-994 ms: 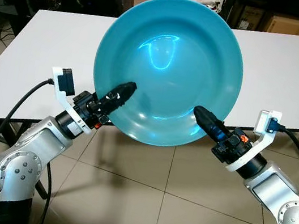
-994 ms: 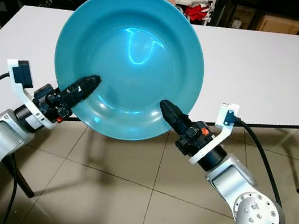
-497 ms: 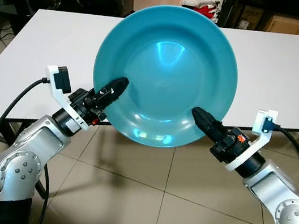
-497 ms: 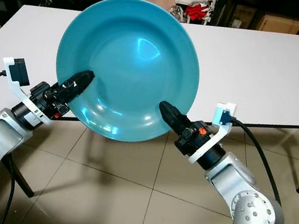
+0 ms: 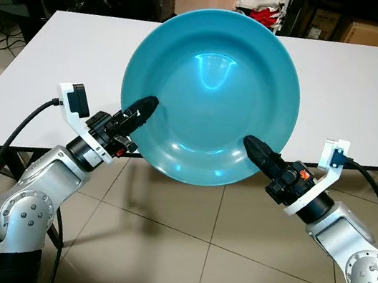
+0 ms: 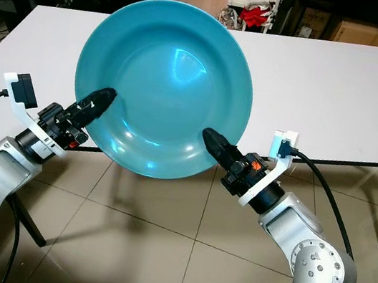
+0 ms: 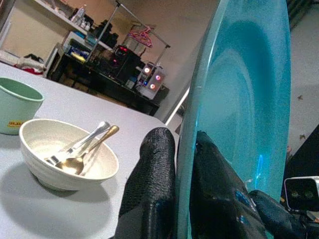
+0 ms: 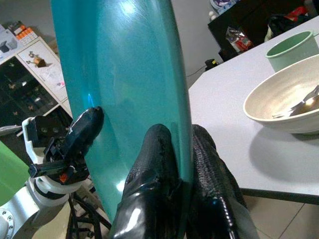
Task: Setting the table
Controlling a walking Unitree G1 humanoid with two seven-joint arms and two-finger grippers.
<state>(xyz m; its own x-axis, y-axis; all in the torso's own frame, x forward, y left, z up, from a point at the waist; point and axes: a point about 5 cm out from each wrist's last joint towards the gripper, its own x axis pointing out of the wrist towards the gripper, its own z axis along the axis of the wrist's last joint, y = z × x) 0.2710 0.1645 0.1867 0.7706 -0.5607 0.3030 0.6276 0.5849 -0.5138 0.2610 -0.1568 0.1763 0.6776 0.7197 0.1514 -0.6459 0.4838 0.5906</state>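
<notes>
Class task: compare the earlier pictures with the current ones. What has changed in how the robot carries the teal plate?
The teal plate has eased slightly lower and away from the camera, over the white table. Left gripper and right gripper stay clamped on its lower rim.

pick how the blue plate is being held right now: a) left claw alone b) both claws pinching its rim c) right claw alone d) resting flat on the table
b: the left claw and the right claw each clamp the lower rim of the blue plate, which is raised and tilted up in front of the white table; both wrist views show fingers on either side of the rim.
</notes>
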